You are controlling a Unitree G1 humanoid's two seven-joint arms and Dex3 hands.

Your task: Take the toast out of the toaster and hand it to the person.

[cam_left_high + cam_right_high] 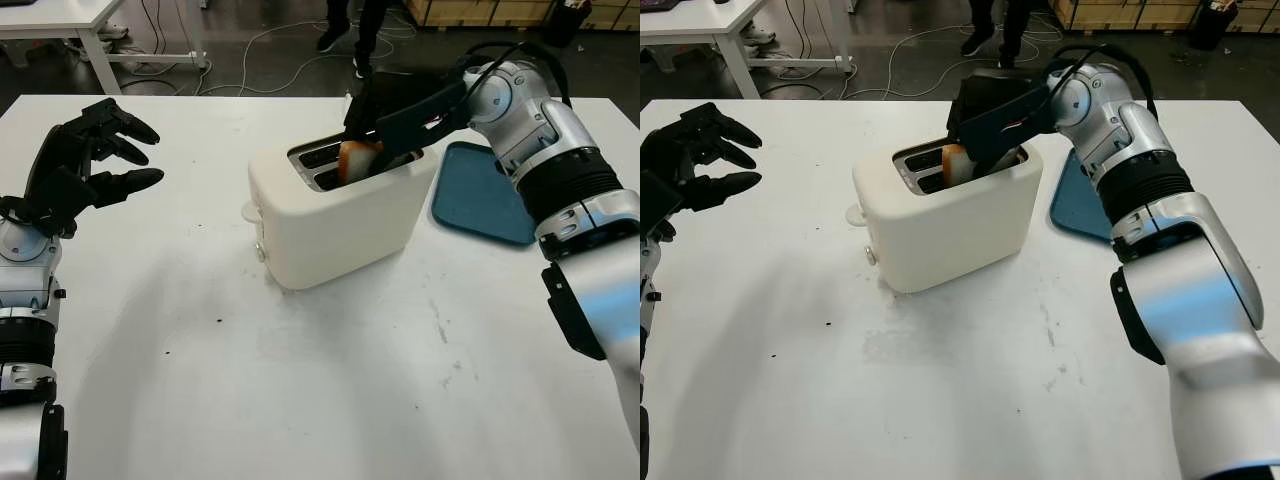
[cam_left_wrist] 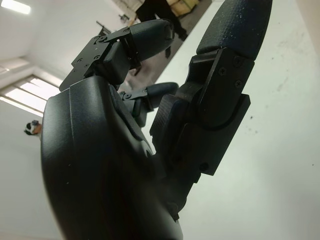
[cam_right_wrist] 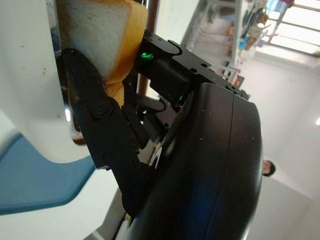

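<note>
A cream toaster [image 1: 330, 215] stands in the middle of the white table, its two slots facing up. A slice of toast [image 1: 357, 160] sticks up out of the slot nearer me, tilted. My right hand [image 1: 385, 125] reaches over the toaster's top from the right and is closing on the toast; in the right wrist view its fingers [image 3: 100, 125] are on both sides of the toast [image 3: 107, 35]. My left hand [image 1: 85, 165] is open, raised above the table at the far left.
A blue tray [image 1: 480, 195] lies flat on the table right of the toaster, under my right forearm. A person's legs [image 1: 345, 20] stand on the floor beyond the table's far edge. Cables lie on the floor there.
</note>
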